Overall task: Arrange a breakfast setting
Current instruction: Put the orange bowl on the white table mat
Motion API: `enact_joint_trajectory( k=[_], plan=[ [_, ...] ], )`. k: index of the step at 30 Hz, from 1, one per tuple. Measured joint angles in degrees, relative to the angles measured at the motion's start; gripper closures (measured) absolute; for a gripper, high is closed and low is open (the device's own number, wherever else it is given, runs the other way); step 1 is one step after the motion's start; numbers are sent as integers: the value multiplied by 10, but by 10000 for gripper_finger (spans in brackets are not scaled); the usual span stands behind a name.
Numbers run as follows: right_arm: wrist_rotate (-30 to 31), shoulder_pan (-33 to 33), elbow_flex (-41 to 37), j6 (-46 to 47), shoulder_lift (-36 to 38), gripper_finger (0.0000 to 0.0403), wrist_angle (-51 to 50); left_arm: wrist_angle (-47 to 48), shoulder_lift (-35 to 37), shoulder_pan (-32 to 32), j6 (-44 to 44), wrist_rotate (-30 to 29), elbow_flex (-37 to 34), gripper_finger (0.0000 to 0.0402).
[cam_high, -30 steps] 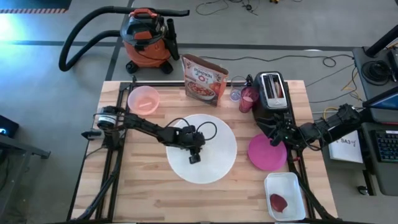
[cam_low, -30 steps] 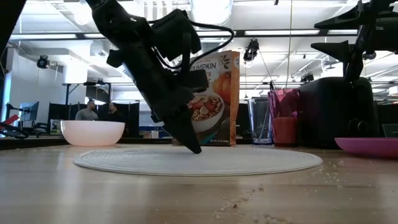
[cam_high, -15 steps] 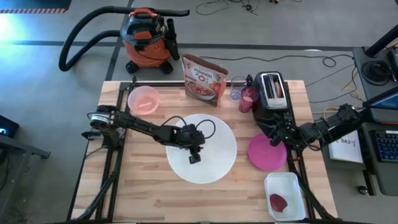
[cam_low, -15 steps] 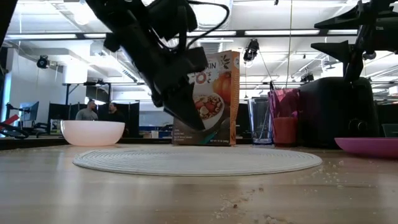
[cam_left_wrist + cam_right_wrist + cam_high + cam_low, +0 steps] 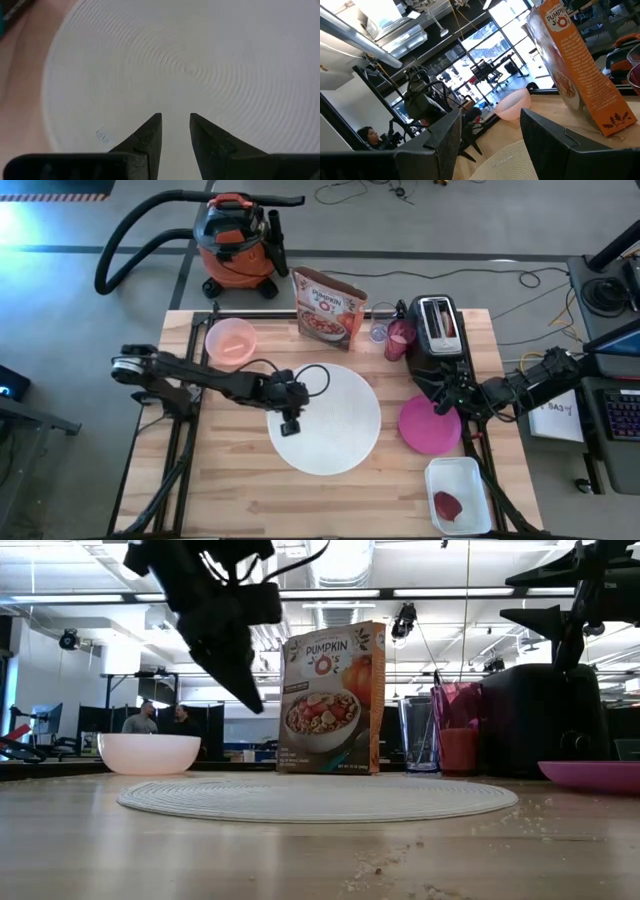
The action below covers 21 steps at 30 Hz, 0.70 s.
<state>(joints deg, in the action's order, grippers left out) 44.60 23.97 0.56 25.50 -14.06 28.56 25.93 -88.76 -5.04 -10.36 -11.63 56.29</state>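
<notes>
At the upper centre of the high view a cereal box [image 5: 330, 306] is seen standing, with a black toaster [image 5: 437, 326] to its right and an orange-and-black vacuum [image 5: 236, 238] above. The large white round placemat [image 5: 340, 430] lies mid-frame. The left gripper [image 5: 290, 427], fingers slightly parted and empty, is held over the placemat's left edge, having been raised and drawn leftward since earlier. The right gripper [image 5: 440, 406], open and empty, is parked beside the magenta plate [image 5: 428, 430].

Open-plan robotics lab, ceiling strip lights [image 5: 440, 592], floor cables [image 5: 500, 278], shop vacuum [image 5: 236, 242], monitors
</notes>
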Motion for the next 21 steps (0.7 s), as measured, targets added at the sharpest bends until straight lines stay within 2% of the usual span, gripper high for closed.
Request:
enact_joint_trajectory(
  k=[7,11,21],
  plan=[
    [0,0,0,0,0,211,0,61,30,7,27,-96,-21,317],
    [0,0,0,0,0,211,0,79,45,28,32,-99,-49,317],
    [0,0,0,0,0,211,0,76,121,125,-76,-101,-119,310]
  ],
)
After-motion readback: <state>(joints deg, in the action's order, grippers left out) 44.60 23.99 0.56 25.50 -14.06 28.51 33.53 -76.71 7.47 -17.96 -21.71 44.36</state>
